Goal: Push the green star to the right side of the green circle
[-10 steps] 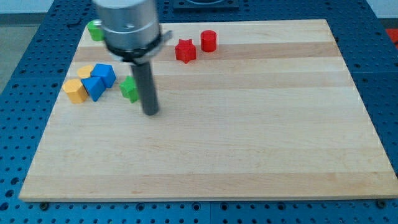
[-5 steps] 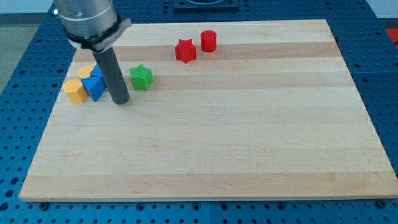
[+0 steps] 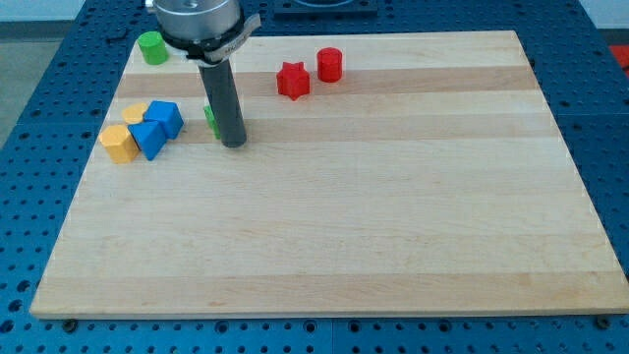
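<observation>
The board (image 3: 393,197) is pale wood glued up in strips, grain running side to side, smooth with a soft satin sheen. Under it there's a blue perforated surface (image 3: 29,118), looks like painted metal, pretty matt. The rod (image 3: 224,103) is dark and matt, maybe rubbery or plastic, and the collar above it (image 3: 197,20) is shiny brushed metal. Blocks near the top edge, like the red star (image 3: 292,80) and green circle (image 3: 151,47), look like smooth painted pieces, low gloss.
</observation>
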`<act>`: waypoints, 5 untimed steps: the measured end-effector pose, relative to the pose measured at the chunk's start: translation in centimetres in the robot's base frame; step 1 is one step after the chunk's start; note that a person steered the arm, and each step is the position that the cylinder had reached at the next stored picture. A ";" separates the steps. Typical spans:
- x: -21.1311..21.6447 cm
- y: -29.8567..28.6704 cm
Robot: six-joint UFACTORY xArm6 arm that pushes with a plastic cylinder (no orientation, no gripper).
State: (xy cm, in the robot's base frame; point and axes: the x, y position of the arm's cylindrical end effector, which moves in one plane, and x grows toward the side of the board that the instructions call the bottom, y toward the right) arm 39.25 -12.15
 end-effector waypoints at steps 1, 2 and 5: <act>-2.4 -0.6; -4.6 -2.3; -9.2 -9.3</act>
State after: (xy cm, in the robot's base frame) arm 30.02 -21.48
